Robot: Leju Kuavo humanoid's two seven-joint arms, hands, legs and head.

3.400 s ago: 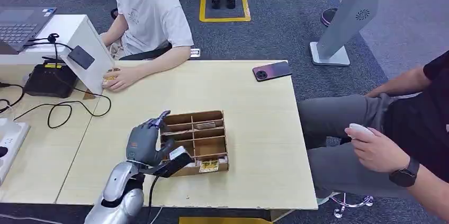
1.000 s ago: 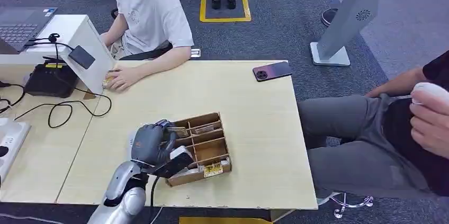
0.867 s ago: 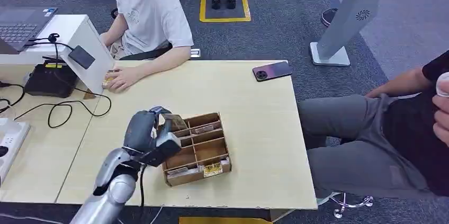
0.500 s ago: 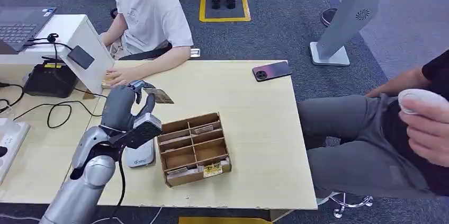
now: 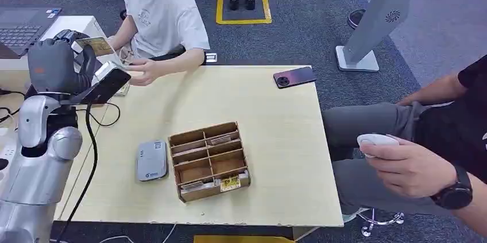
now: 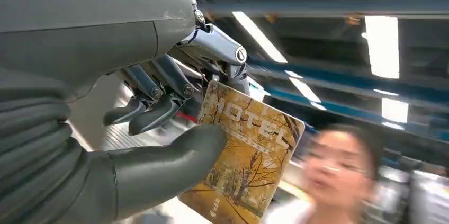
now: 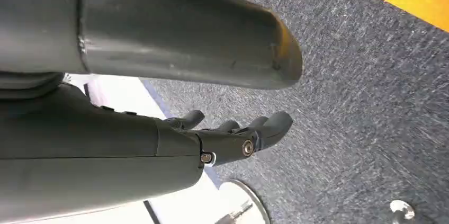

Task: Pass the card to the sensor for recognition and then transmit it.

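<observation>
Card, yellow with an autumn-tree print, pinched between thumb and fingers of left hand, raised at far left over the tabletop edge, near seated person's hand. Right hand hangs over carpet, fingers loosely apart, holding nothing. Cardboard divider tray sits near centre, grey device just left.

The robot's grey left hand has risen from the brown wooden divided organiser box on the table and swung up and to the left, close to the seated person in the white T-shirt. It now pinches a yellow autumn-tree hotel card between thumb and fingers. A grey flat rounded-square device has become visible beside the box, which has turned slightly. That person's hand has shifted, and the other person's hand holding a white mouse-like object has moved lower.
</observation>
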